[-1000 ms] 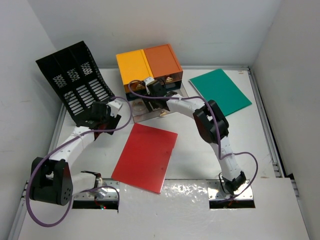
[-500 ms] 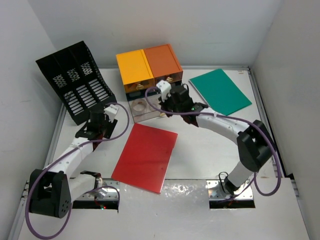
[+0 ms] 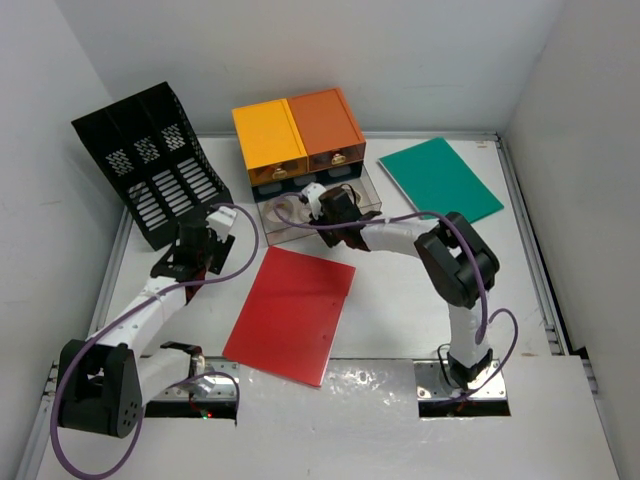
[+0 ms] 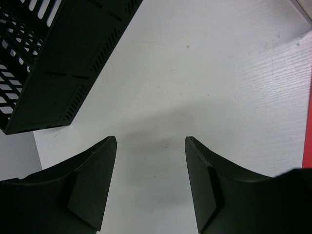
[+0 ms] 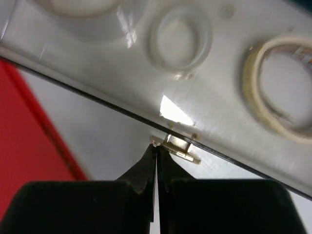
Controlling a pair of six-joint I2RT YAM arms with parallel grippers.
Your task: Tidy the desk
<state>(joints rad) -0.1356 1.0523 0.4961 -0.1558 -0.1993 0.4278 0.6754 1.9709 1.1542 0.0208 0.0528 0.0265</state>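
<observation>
The desk (image 3: pixel 400 300) is a white tabletop. A clear drawer (image 3: pixel 272 228) stands pulled out from under the yellow box (image 3: pixel 268 135) and the orange box (image 3: pixel 325 120). My right gripper (image 3: pixel 328 222) is shut in front of it. In the right wrist view its fingertips (image 5: pixel 156 148) are pressed together against the left end of the drawer's gold handle (image 5: pixel 181 148), with nothing between them. Tape rolls (image 5: pixel 282 87) lie inside the drawer (image 5: pixel 122 83). My left gripper (image 3: pixel 205 252) hangs open over bare desk (image 4: pixel 195 73), with nothing between its fingers (image 4: pixel 151 141).
A black slotted file rack (image 3: pixel 150 165) stands at the back left, just beyond the left gripper (image 4: pixel 53 63). A red folder (image 3: pixel 292 312) lies mid-desk, its edge at the left wrist view's right border (image 4: pixel 308 141). A green folder (image 3: pixel 440 182) lies at the back right.
My right gripper has closed, and its arm has swung round, bringing the tips to the drawer's handle. The left gripper has drifted slightly toward me, still open.
</observation>
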